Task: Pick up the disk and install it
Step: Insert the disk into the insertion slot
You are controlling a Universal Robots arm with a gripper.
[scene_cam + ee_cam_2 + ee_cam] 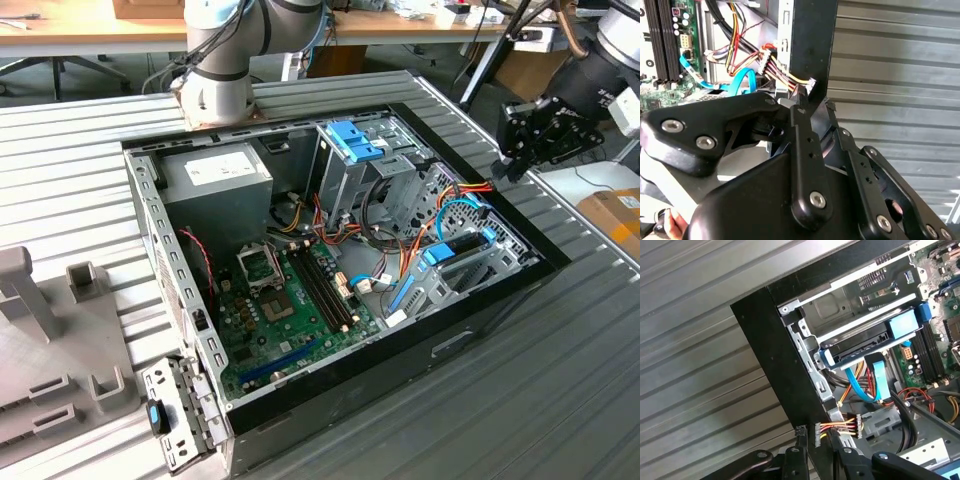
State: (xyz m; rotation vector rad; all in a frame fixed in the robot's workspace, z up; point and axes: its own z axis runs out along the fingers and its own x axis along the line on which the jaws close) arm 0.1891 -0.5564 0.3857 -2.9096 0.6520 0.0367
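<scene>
The disk [860, 344] stands on edge in the drive bay at the case's corner, with blue plastic rails along its edges; a blue data cable runs from its end. In the exterior view the disk [462, 244] sits at the case's right side. My gripper [505, 165] hangs above the table just outside the middle of the case's right side. In both wrist views its black fingers [801, 120] stand slightly apart with nothing between them, and the case's black wall [785, 370] is lined up beyond the gripper [820, 440].
The open computer case [400, 365] rests on a ribbed metal table [560, 380]. Inside it are a green motherboard [290, 310], a grey power-supply box [215, 185], a metal cage with a blue latch [352, 140] and loose coloured wires [777, 75]. Grey fixtures [40, 340] stand at the exterior view's left.
</scene>
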